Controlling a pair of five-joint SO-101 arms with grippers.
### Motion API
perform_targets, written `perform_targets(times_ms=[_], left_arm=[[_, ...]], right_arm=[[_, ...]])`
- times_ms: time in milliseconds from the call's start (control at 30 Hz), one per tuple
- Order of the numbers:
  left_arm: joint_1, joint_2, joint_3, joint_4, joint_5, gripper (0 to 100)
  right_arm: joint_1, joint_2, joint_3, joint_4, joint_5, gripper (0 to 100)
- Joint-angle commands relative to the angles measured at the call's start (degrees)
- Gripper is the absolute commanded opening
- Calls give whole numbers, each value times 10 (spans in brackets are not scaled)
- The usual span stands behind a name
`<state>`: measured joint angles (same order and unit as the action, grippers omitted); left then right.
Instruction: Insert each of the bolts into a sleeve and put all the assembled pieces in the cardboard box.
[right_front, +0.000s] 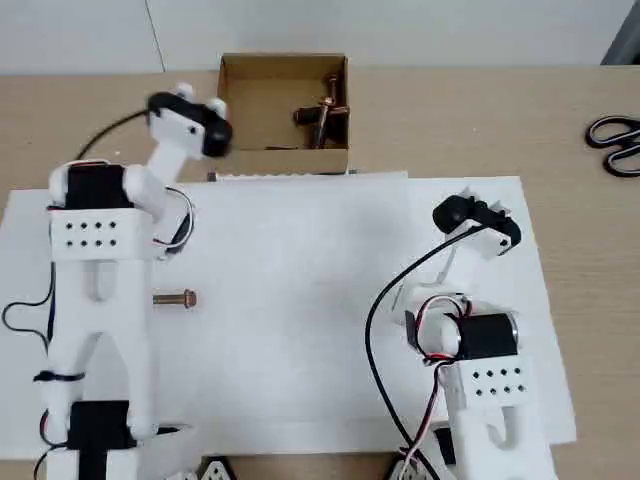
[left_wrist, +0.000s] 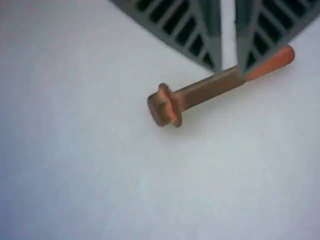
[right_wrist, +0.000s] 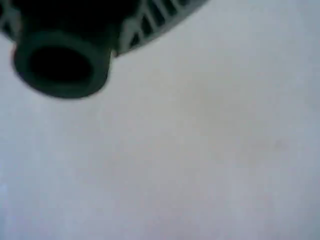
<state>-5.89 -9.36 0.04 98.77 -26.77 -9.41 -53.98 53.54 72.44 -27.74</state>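
A copper-coloured bolt lies on the white sheet, its head pointing away from the left arm. In the left wrist view the bolt lies flat, its orange tip past the fingers. My left gripper hovers just over its shaft, fingers closed to a thin slit with nothing between them. My right gripper is shut on a dark sleeve, whose open end faces the camera above the sheet. The right arm stands at the sheet's right side. The cardboard box at the back holds assembled pieces.
Scissors lie on the wooden table at the far right. The sheet's back edge is jagged just in front of the box. Black cables loop beside the right arm.
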Motion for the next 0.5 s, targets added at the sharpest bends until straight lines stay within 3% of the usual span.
perform_targets(times_ms=[0,100,233,467], left_arm=[[-22,18,7,6,-118,7],[-43,47,6,-5,-160,8],[-66,78,7,-4,-280,9],[-73,114,8,1,-388,127]], right_arm=[[28,-8,1,-22,-2,2],[51,-8,1,-23,-2,2],[69,-11,1,-23,-2,2],[73,-11,1,-24,-2,2]])
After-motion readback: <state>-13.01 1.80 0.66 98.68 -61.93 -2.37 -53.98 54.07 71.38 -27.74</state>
